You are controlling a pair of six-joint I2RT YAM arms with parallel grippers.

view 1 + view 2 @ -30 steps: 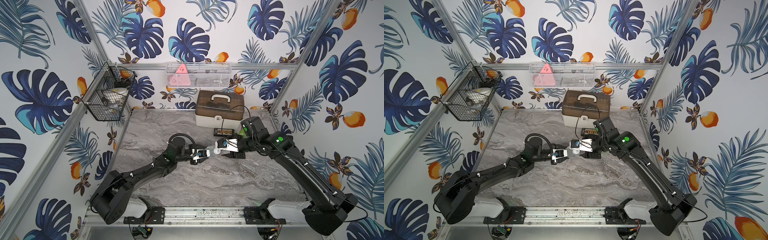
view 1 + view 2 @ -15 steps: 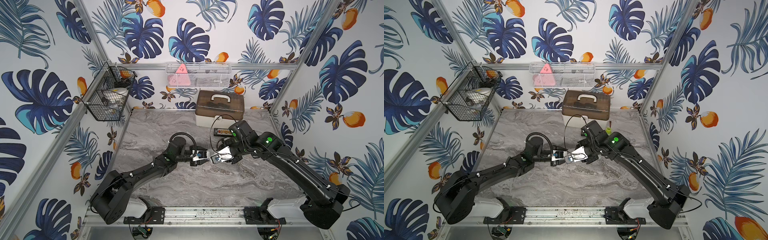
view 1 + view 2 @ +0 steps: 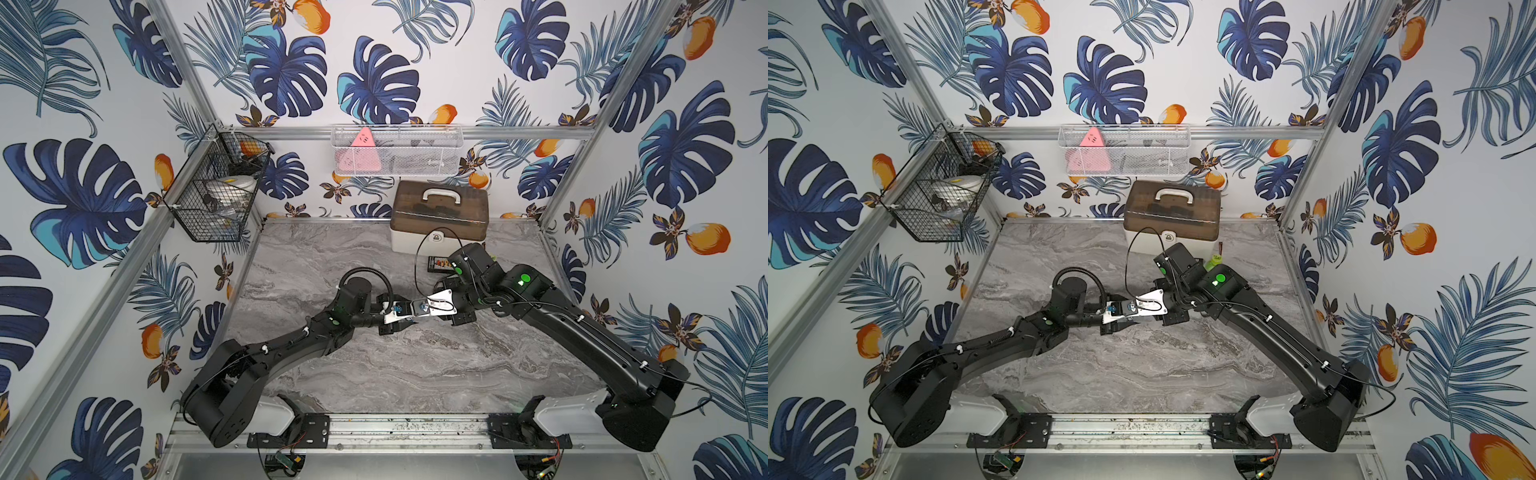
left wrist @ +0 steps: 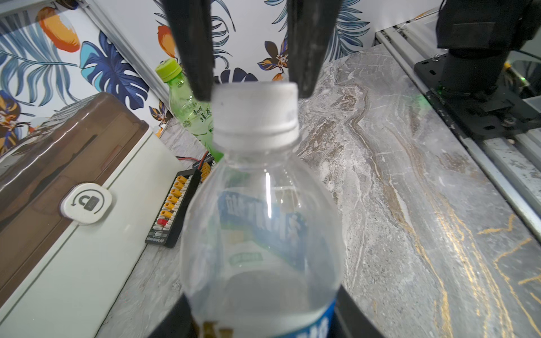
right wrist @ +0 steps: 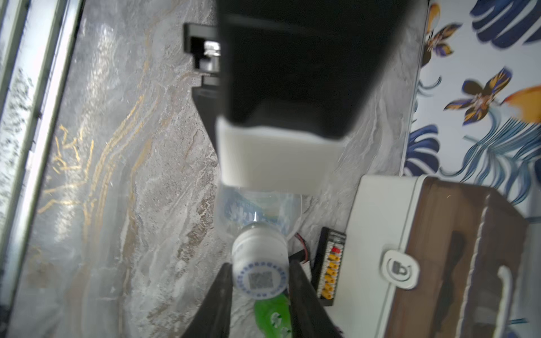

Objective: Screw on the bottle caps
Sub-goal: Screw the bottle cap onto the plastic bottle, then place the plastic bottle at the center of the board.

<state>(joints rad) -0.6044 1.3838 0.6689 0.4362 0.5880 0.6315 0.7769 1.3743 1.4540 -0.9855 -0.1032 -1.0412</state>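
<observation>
Arms (image 3: 291,343) meet over the grey marbled counter (image 3: 374,374) (image 3: 1121,374) in both top views, hiding what they hold. Left wrist view: my left fingers (image 4: 169,327) clamp the small clear plastic bottle (image 4: 263,234) low on its body; my right fingers (image 4: 199,58) pinch its whitish round screw cap (image 4: 256,108) (one each side). Behind stands the taller translucent green bottle (image 4: 184,111), yellow-green cap (image 4: 169,69) on, beside the brown-lidded white box (image 4: 87,257). Right wrist view, blurred: right fingers (image 5: 222,292) touching both sides of that cap (image 5: 260,275).

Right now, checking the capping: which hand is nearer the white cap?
Right. The right hand grips the white cap; the left hand holds the clear bottle lower down.
</observation>
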